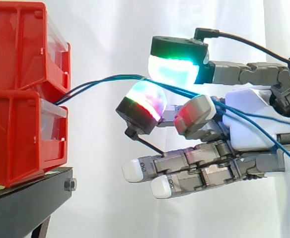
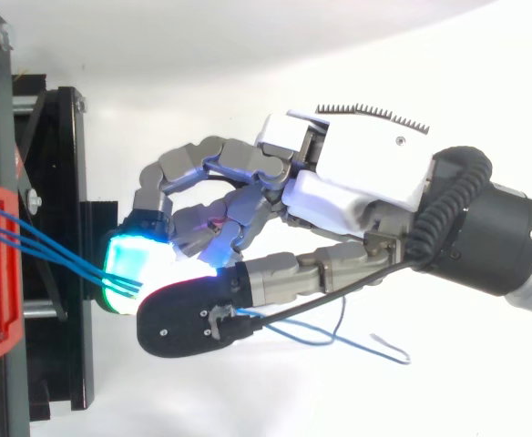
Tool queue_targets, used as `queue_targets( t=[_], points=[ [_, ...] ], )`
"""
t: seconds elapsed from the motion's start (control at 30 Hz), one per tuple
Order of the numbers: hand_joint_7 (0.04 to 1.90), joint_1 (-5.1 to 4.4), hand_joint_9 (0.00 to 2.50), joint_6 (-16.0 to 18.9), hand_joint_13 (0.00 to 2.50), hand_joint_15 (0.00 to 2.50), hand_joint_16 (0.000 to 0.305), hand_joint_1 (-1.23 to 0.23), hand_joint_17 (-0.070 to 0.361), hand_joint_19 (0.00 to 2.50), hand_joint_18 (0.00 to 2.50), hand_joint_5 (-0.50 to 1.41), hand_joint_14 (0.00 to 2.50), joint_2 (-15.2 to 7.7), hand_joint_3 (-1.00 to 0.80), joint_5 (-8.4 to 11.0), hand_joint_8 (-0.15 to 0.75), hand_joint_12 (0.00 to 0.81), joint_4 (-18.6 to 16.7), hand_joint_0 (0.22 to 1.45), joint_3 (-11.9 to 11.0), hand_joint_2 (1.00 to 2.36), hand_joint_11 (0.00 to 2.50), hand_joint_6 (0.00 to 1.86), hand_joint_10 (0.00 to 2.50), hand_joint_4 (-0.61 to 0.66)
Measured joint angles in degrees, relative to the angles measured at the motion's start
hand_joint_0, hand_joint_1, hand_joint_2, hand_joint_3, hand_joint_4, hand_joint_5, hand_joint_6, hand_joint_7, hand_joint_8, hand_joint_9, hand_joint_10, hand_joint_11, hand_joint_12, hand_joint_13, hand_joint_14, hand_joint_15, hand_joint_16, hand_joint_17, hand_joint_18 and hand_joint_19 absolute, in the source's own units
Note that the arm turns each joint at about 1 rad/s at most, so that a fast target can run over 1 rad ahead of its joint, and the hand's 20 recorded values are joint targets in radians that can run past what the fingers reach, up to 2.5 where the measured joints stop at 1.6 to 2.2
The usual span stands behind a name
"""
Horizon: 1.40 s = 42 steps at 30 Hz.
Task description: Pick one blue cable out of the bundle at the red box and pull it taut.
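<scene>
The blue cables (image 1: 110, 78) emerge from the gap between the two stacked red bins (image 1: 16, 139) on the black stand (image 1: 31, 198). They run right in a shallow upward bow to the hand (image 1: 249, 119). Their origin inside the bins is hidden behind the bin fronts, and the bins themselves are cut off at the left edge.

In the top view, three strands (image 2: 56, 250) cross from the red bins (image 2: 2, 319) to the hand (image 2: 357, 173). In the side view the strands overlap, so the count cannot be confirmed there.

Fingers (image 1: 175, 69): two pads meet, one glowing green above and one glowing green and red below. They pinch the cables between them. It cannot be told how many strands lie in the pinch. In the top view, the black back of the upper finger covers the contact point. The lower fingers lie nearly straight and side by side, with white pads, and hold nothing.

Behind the pinch, the cables pass a red-glowing pad and the white palm, then leave the side view at its right edge. In the top view, loose tails (image 2: 339, 339) trail beside the hand, and one of them ends in a bent free tip.
</scene>
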State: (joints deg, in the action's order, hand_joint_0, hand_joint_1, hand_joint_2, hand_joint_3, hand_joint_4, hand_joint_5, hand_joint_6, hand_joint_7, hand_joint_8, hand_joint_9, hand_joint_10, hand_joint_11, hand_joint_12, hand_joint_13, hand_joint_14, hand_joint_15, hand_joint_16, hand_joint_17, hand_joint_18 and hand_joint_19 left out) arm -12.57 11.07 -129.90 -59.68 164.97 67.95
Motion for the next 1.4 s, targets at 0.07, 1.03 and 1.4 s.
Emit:
queue_targets(
  t=[0.07,1.03,1.4],
  points=[
    [1.13,0.01,1.45,0.00,0.66,0.29,0.063,-0.80,0.141,0.32,0.54,-0.15,0.01,0.00,-0.02,-0.01,0.383,0.404,0.00,0.61,0.00,1.01,1.22,0.91,0.01,-0.01],
    [1.09,-0.04,1.32,-0.14,0.68,0.34,0.051,-0.93,0.115,0.30,0.53,-0.17,0.01,0.00,-0.50,-0.09,0.294,0.342,0.00,0.71,0.08,1.00,1.45,0.90,0.01,-0.01],
    [1.15,-0.03,1.34,-0.14,0.68,0.35,0.050,-0.82,0.113,0.34,0.52,-0.15,0.01,0.00,-0.43,-0.09,0.295,0.349,0.06,0.67,0.13,1.00,1.45,0.91,0.01,0.02]
  ],
)
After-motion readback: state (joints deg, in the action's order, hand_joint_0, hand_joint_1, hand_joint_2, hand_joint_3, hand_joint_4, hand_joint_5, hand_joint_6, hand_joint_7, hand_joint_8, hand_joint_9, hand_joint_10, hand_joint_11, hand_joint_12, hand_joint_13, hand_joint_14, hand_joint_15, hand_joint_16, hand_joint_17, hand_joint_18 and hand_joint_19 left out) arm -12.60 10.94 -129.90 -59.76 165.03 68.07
